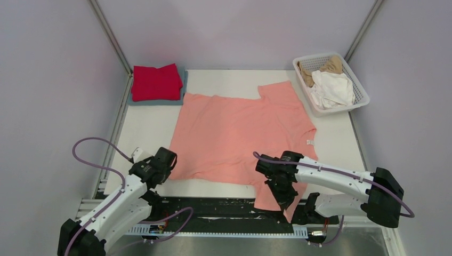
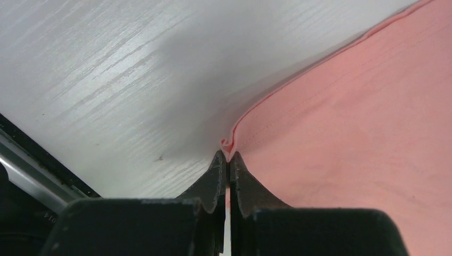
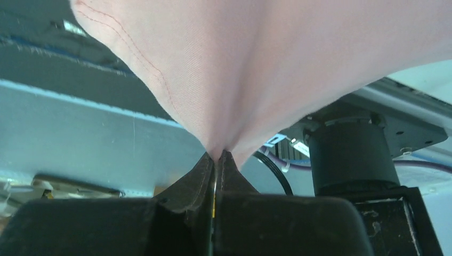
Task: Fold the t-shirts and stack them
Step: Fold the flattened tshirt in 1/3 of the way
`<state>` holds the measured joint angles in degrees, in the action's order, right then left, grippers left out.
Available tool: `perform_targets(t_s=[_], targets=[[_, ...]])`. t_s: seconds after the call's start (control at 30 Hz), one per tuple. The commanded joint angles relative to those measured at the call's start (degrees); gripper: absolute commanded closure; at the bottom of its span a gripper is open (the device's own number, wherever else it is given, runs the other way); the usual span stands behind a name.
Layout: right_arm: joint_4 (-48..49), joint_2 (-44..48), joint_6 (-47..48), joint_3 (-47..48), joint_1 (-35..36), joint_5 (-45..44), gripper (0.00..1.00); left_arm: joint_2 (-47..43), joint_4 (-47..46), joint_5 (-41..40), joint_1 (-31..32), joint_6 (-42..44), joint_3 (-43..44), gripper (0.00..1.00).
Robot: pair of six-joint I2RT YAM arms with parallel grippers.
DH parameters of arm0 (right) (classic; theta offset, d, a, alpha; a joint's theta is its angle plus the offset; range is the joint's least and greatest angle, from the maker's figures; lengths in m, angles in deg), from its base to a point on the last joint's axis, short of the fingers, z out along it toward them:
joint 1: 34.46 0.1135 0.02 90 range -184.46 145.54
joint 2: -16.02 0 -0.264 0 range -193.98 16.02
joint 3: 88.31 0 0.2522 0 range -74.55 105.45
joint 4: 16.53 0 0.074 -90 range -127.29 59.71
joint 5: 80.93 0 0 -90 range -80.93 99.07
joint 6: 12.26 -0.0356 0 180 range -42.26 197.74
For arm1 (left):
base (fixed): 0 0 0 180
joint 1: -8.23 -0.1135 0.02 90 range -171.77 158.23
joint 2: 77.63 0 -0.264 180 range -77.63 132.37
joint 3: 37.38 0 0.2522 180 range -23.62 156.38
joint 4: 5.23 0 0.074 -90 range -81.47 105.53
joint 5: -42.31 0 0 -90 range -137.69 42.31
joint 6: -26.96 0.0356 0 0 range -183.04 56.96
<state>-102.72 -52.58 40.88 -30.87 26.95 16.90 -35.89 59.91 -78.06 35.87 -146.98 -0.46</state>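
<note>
The salmon-pink t-shirt [image 1: 240,133] lies spread flat on the white table, one sleeve hanging over the near edge. My left gripper [image 1: 167,160] is shut on its near left hem corner; in the left wrist view [image 2: 228,156] a small pinch of pink cloth [image 2: 341,133] sticks out between the closed tips. My right gripper [image 1: 282,196] is shut on the hanging sleeve at the near edge; in the right wrist view [image 3: 217,156] the cloth [image 3: 250,58] rises from the closed tips. A folded bright red t-shirt [image 1: 156,81] lies on a grey-blue one [image 1: 183,85] at the far left.
A white lattice basket [image 1: 358,88] at the far right corner holds a white shirt [image 1: 333,88] and a tan shirt [image 1: 325,66]. Grey walls enclose the table. The black rail and arm bases [image 1: 213,210] run along the near edge.
</note>
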Motion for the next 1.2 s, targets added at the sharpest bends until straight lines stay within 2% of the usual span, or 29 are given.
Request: perform_targets(t_s=[0.0,0.2,0.27,0.4,0.6,0.8,1.03,1.17], targets=[[-7.9,2.63,1.41,1.49,0.43,6.68,1.0,0.48,4.56,-4.62,-0.23,-4.3,1.37,1.0],[-6.52,3.09,1.65,1.27,0.25,6.17,1.0,-2.03,10.6,-6.92,-0.27,-6.41,3.46,1.0],[-6.16,3.2,1.06,2.52,-0.02,4.0,1.0,-3.72,7.43,-5.39,-0.22,-4.12,3.22,1.0],[-8.46,3.22,-0.46,7.67,-3.99,-7.28,1.0,-3.6,-2.6,-1.62,-0.22,3.38,3.52,1.0],[-5.44,3.61,4.55,17.38,-15.32,-19.41,1.0,4.44,-7.64,-3.37,-0.99,7.02,9.57,1.0],[2.91,-0.97,9.97,20.77,-24.44,-23.72,1.0,13.12,-14.98,-0.93,-6.08,10.62,13.39,1.0],[7.91,-5.8,11.23,24.02,-30.51,-31.87,1.0,21.4,-19.65,-0.29,-10.75,14.75,18.84,1.0],[10.56,-7.86,13.71,25.62,-32.61,-31.07,1.0,24.71,-23.24,1.46,-12.06,16.31,20.32,1.0]])
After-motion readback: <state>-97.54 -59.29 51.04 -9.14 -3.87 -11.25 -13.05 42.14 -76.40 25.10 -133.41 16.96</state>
